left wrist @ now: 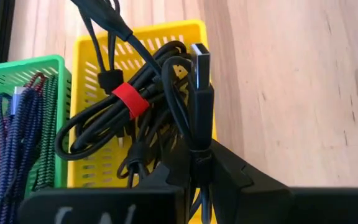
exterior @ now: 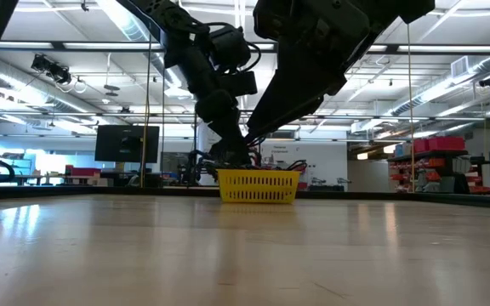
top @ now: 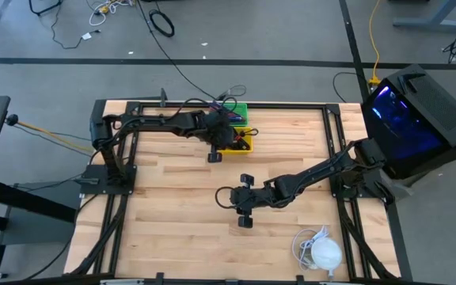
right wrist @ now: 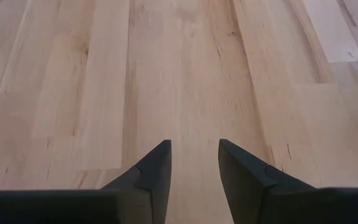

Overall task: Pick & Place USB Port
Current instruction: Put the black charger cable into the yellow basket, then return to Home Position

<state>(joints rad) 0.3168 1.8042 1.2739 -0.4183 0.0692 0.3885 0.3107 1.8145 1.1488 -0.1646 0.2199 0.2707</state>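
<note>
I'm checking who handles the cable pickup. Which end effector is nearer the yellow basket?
The left. The left end effector is right over the yellow basket, pinching a black USB cable. The right end effector hovers over bare table, well away from it.

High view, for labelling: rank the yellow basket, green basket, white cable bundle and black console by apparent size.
1. black console
2. white cable bundle
3. yellow basket and green basket: both partly hidden by the left arm, so unranked.
</note>
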